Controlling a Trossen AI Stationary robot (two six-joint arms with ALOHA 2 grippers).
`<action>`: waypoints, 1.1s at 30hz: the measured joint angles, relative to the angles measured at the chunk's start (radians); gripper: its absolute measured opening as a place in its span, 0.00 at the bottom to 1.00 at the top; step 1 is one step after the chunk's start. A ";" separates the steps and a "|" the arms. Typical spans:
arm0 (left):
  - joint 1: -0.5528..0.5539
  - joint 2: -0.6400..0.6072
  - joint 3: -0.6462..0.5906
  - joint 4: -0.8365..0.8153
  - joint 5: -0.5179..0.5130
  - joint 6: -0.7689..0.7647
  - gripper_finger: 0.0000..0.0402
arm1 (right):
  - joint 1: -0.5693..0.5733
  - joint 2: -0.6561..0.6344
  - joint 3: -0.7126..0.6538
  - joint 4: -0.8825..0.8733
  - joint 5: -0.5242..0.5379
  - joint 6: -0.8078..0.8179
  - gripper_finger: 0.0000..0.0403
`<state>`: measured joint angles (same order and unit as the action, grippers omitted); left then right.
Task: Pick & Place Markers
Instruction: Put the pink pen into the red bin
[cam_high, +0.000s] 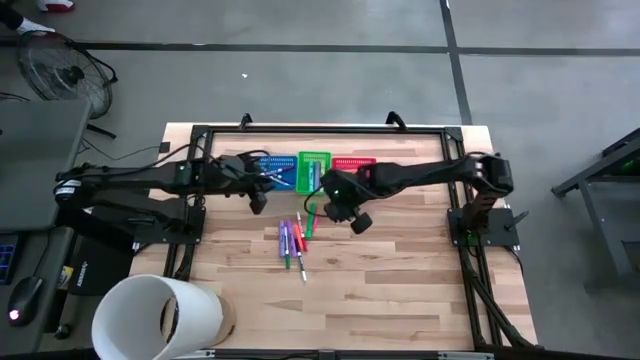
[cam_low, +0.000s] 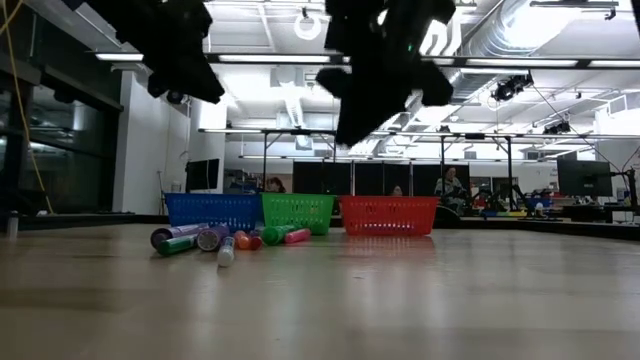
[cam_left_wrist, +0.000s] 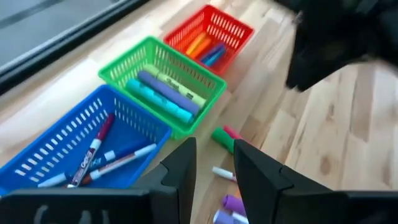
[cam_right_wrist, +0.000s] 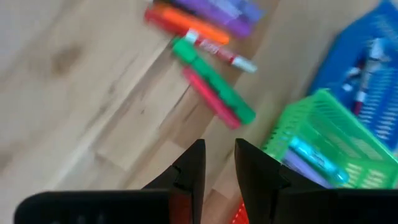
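Markers (cam_high: 293, 240) sit loose on the table just in front of the baskets, some already sorted in. I've got the right gripper (cam_right_wrist: 217, 163) hovering over the pile, fingers narrow and empty; left gripper (cam_left_wrist: 213, 163) is near the blue basket (cam_left_wrist: 68, 146), also narrow and empty. Next I'd drop onto a green marker (cam_right_wrist: 214, 82), which needs wider fingers first.

no text readable anywhere. dark print runs along the white barrel of a marker (cam_left_wrist: 87, 163) in the blue basket (cam_left_wrist: 37, 155), too blurred to make out. faint marks on the yellow-green marker (cam_left_wrist: 180, 89) in the green basket (cam_left_wrist: 124, 62), also illegible.
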<state>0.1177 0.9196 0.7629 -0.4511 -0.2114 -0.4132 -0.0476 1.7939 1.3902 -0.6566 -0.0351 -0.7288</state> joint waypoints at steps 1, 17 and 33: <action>0.000 -0.014 -0.007 -0.001 0.003 0.008 0.26 | 0.001 0.017 0.000 0.003 0.000 -0.035 0.19; 0.000 -0.100 -0.014 -0.025 0.076 0.076 0.26 | 0.009 0.264 0.127 0.051 0.001 -0.372 0.19; 0.000 -0.098 -0.014 -0.053 0.128 0.076 0.26 | 0.006 0.332 0.133 0.145 0.069 -0.455 0.19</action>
<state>0.1177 0.8215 0.7494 -0.5041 -0.0830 -0.3373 -0.0418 2.1262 1.5230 -0.5115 0.0337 -1.1834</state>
